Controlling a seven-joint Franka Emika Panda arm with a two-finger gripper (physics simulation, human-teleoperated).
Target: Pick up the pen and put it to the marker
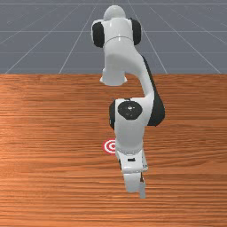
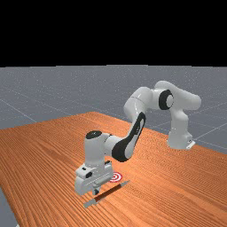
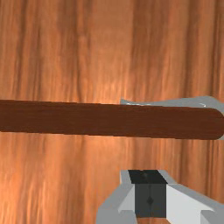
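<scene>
Pen (image 2: 107,192) on the table (image 2: 48,153), just beside the closed gripper (image 2: 96,192).

One pen, nearest in the far view; it is long and slim, with a dark brown barrel and grey ends, lying aslant; the wrist view shows the barrel's rounded end, with a strip of grey along one side; one gripper (image 3: 150,192), its two fingers pressed together at their black pads, nothing between them; one marker (image 2: 115,177) past the pen, round, in red and white rings, partly behind the arm (image 1: 129,128) in the front view; pale marks on the arm's black disc (image 1: 130,110), too small to read.
</scene>
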